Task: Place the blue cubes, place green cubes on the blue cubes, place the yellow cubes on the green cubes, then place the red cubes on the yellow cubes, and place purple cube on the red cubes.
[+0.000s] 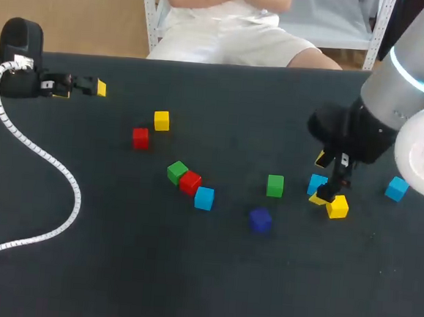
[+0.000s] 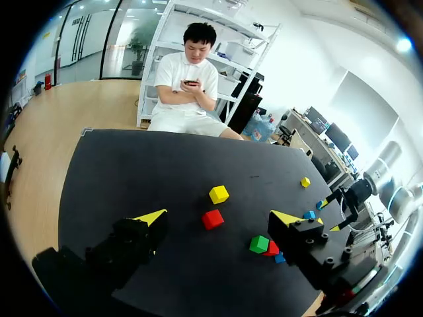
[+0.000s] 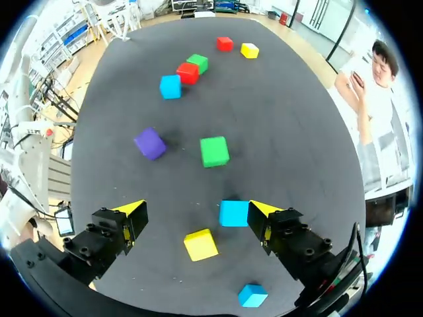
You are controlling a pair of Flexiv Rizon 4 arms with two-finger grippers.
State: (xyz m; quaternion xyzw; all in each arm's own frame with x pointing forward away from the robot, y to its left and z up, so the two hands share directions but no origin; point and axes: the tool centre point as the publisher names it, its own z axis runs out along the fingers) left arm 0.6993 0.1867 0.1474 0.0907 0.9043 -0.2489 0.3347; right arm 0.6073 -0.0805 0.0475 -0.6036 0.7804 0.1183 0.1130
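Hovering at the left edge of the table [image 1: 152, 271], the left gripper [image 2: 219, 217] has its fingers spread wide, holding nothing. Rightward lie a lone red cube [image 1: 140, 137] and a yellow cube [image 1: 161, 120], then a tight diagonal row: green cube [image 1: 177, 172], second red cube [image 1: 189, 182], light blue cube [image 1: 204, 197]. A purple cube [image 1: 260, 219] and a second green cube [image 1: 274, 185] follow. The right gripper [image 3: 196, 210], fingers apart and empty, hangs over a second yellow cube [image 3: 200, 244], with a second blue cube [image 3: 234, 213] just beside one finger. A third blue cube [image 1: 396, 188] lies farthest right.

Robotics laboratory. Indicators: robotic left arm [image 1: 18, 59] and right arm [image 1: 394, 88] flank a black table [image 1: 115, 268] carrying small coloured cubes [image 1: 274, 185]; a white spiral-wrapped cable [image 1: 70, 191] trails from the left arm across the surface.
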